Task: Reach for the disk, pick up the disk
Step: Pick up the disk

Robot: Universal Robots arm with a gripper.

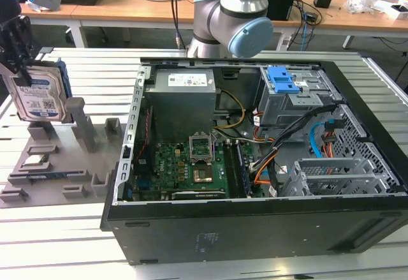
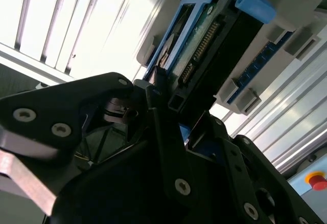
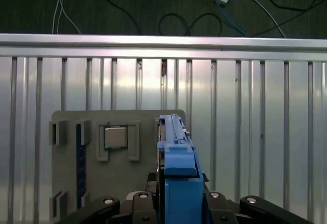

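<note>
The disk (image 1: 42,96) stands upright on its edge over the grey holder tray (image 1: 48,165) at the exterior view's left, its white-and-blue label facing the camera and its blue bracket along the sides. My black gripper (image 1: 27,69) comes down on its top and is shut on it. In the first wrist view the disk (image 3: 176,155) shows edge-on, running between the fingers of my gripper (image 3: 176,206). The second wrist view shows the disk's connector edge (image 2: 204,50) clamped by the fingers (image 2: 162,106). Whether its lower edge still touches the holder I cannot tell.
A small silver processor chip (image 3: 115,137) lies in a pocket of the holder tray (image 3: 66,119) beside the disk. An open computer case (image 1: 255,229) with a blue-latched drive cage (image 1: 285,79) lies at the middle and exterior view's right. The arm's base (image 1: 233,18) stands behind it on the slatted aluminium table (image 1: 64,235).
</note>
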